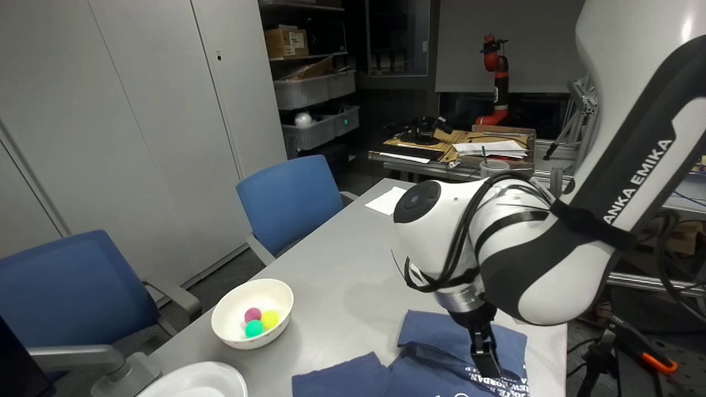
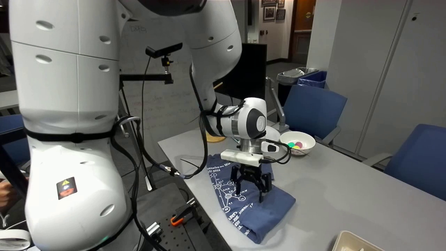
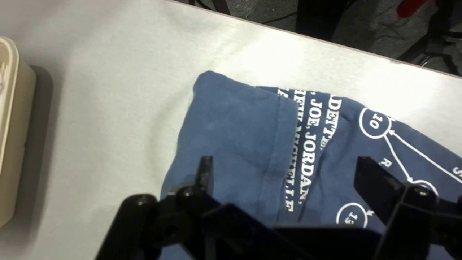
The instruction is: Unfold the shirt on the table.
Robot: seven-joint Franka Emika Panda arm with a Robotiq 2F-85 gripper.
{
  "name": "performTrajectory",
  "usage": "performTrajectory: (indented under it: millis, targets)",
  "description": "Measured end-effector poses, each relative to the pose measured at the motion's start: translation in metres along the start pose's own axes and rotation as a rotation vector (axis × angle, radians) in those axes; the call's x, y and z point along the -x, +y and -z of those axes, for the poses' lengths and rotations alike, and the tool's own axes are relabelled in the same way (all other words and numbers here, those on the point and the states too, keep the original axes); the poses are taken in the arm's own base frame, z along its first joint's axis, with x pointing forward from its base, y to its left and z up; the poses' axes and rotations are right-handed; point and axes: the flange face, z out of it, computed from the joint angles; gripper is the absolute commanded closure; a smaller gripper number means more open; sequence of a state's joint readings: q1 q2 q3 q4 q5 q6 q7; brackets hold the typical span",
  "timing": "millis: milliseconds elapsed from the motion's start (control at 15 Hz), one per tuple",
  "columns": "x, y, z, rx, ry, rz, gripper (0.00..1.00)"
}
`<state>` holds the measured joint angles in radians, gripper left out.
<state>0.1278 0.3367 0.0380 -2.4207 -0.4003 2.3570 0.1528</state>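
In an exterior view my pincer [image 2: 250, 196] hangs over the shirt [image 2: 254, 213], laid lower centre on the surface [image 2: 334, 195], lengthwise upper left to lower right, its flap [image 2: 271, 212] lowest. In the wrist view I gape wide, empty; the flap's hem [image 3: 276, 162], likely my next pinch, runs top to bottom between my fingertips [image 3: 371, 184]

Shirt [image 3: 260, 144], beneath the end effector [image 3: 285, 169]: “JOE, JORDAN,” and “ADETTE,” with a circled “10” and the letter “R”. Arm [image 1: 642, 165], above the end effector: “ANKA EMIKA”. Sticker [image 2: 67, 189] low on the arm, well apart from the end effector: yellow warning triangle [image 2: 65, 182].
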Motion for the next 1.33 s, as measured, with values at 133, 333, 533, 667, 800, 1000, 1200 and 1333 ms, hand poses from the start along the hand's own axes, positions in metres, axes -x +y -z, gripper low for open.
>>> performTrajectory:
  millis: [133, 333, 533, 667, 800, 1000, 1200, 1333]
  targets:
    - [0.002, 0.002, -0.006, 0.036, 0.021, -0.013, 0.00]
    - [0.005, 0.005, -0.017, 0.083, 0.055, -0.033, 0.00]
    - [0.009, 0.003, -0.030, 0.125, 0.078, -0.046, 0.00]
    - [0.011, -0.003, -0.039, 0.146, 0.086, -0.053, 0.00]
    - [0.013, -0.010, -0.047, 0.158, 0.089, -0.061, 0.00]
    - [0.013, -0.023, -0.053, 0.180, 0.092, -0.054, 0.00]
    - [0.012, -0.032, -0.055, 0.213, 0.105, -0.030, 0.03]
    - [0.013, -0.035, -0.057, 0.240, 0.118, -0.008, 0.10]
